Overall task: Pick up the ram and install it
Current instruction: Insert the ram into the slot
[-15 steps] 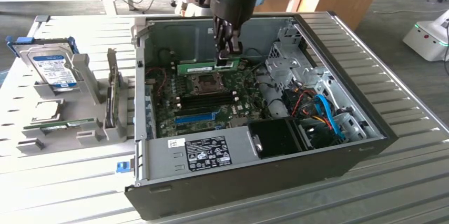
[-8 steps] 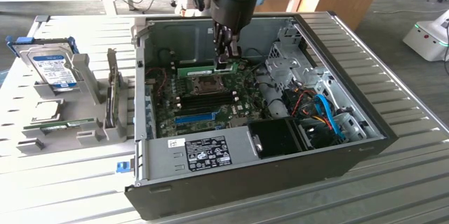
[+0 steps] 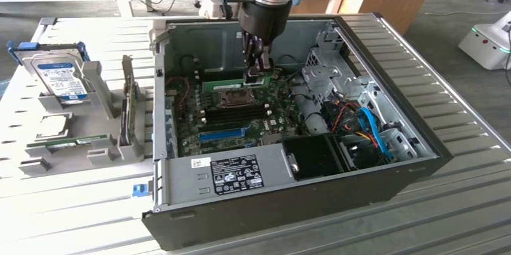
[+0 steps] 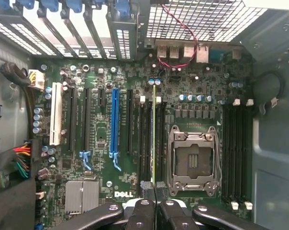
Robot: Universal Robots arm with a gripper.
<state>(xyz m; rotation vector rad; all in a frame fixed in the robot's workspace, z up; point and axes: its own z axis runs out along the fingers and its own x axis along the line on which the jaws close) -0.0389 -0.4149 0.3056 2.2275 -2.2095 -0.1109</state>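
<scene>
Inside the computer case [image 3: 319,201], your gripper [image 4: 155,187] is clamped on the ram [image 4: 154,134], held on edge along the black memory slots [image 4: 145,139] beside the CPU socket [image 4: 192,160] — the installing step. Seating it calls, I think, for a straight, even push.

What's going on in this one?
A robot arm reaches down into the open computer case. Its gripper is shut on one end of the ram. The ram stands on edge along a memory slot right beside the CPU socket. Whether the stick is fully seated in the slot cannot be told.
</scene>
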